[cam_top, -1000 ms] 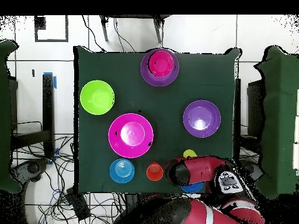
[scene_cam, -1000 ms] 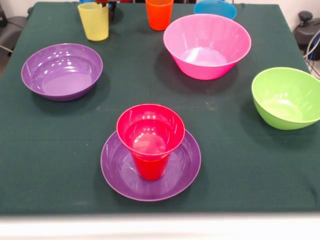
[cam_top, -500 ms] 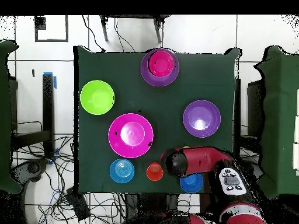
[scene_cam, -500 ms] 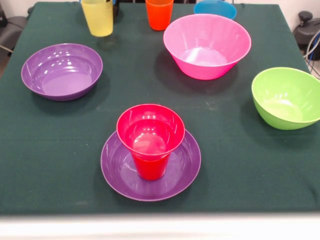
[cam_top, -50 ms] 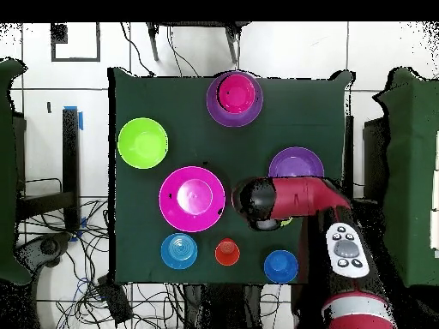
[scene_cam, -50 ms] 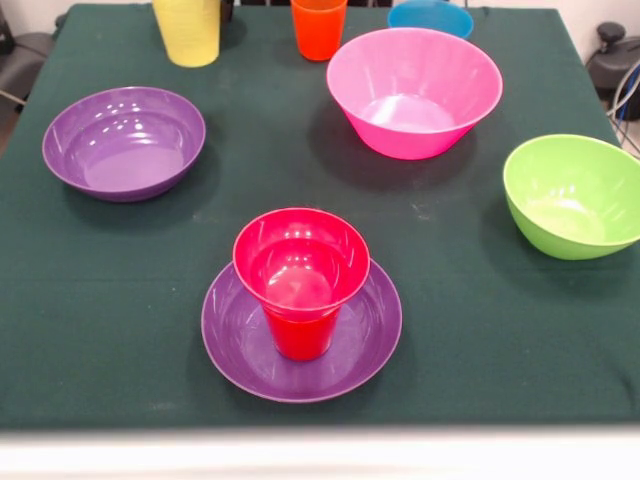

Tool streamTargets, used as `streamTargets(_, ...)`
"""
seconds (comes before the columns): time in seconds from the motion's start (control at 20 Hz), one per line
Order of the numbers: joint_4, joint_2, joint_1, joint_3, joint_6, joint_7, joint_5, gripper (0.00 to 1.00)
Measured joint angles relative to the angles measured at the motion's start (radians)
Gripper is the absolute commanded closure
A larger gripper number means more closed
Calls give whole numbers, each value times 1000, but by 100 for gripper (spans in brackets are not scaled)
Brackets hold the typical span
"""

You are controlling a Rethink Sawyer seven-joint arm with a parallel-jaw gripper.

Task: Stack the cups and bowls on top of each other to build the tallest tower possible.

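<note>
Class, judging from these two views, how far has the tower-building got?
Done: the red cup stands in the shallow purple bowl. In hand: the yellow cup appears lifted. Left: the orange cup, pink bowl, green bowl and other purple bowl sit apart.

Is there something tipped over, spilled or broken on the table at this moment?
Nothing stands out. The red cup stands upright in the shallow purple bowl. The pink bowl, green bowl and second purple bowl sit upright, apart, and look undamaged.

A glossy red plastic cup (scene_cam, -50 ms: pixel 301 280) stands in a shallow purple plastic bowl (scene_cam, -50 ms: pixel 240 345) on the dark green cloth-covered counter (scene_cam, -50 ms: pixel 470 320).
</note>
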Motion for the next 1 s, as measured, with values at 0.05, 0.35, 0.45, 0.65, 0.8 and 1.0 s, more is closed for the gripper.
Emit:
streamTargets(0.05, -14, 1, 3, 4, 10, 0, 1, 100)
streamTargets(0.35, -178, 25, 31, 41, 97, 0, 15, 100)
streamTargets(0.45, -218, 36, 38, 48, 121, 0, 18, 100)
streamTargets(0.65, -362, 79, 65, 65, 240, 0, 26, 100)
streamTargets(0.8, -436, 106, 79, 73, 312, 0, 26, 100)
streamTargets(1.0, -596, 176, 103, 88, 460, 0, 26, 100)
